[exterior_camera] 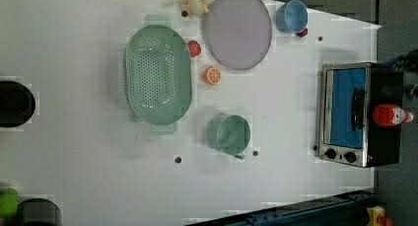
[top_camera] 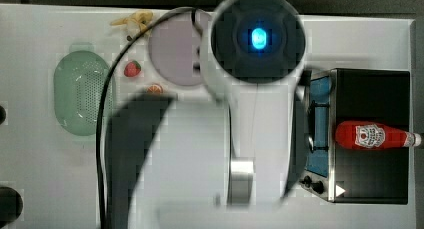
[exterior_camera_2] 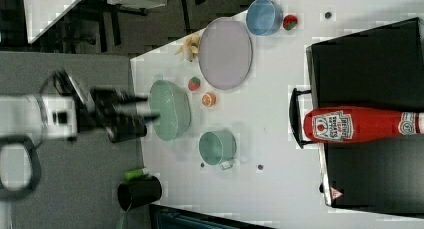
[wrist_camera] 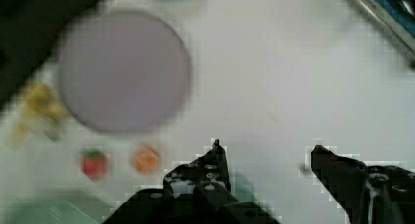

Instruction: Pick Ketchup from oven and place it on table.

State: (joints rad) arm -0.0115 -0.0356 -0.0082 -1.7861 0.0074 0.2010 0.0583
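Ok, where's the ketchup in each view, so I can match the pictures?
Top view: ketchup lies on the oven roof at the top view's right, cap pointing right.
Left view: at the left view's right edge, on the oven roof beside the door handle.
Right view: at the right view's right, lying across the roof, cap right.
Wrist view: oven's edge at a corner.
Shared landmark: the oven.

The ketchup is glossy red plastic with a white paper-like label. The oven has a matt black top, a shiny metal front frame and blue-tinted glass in its door. The bench is smooth, matt white. The colander looks like matt green plastic, pierced with small holes. The plate is smooth, pale lilac. The tool has matt black fingers.
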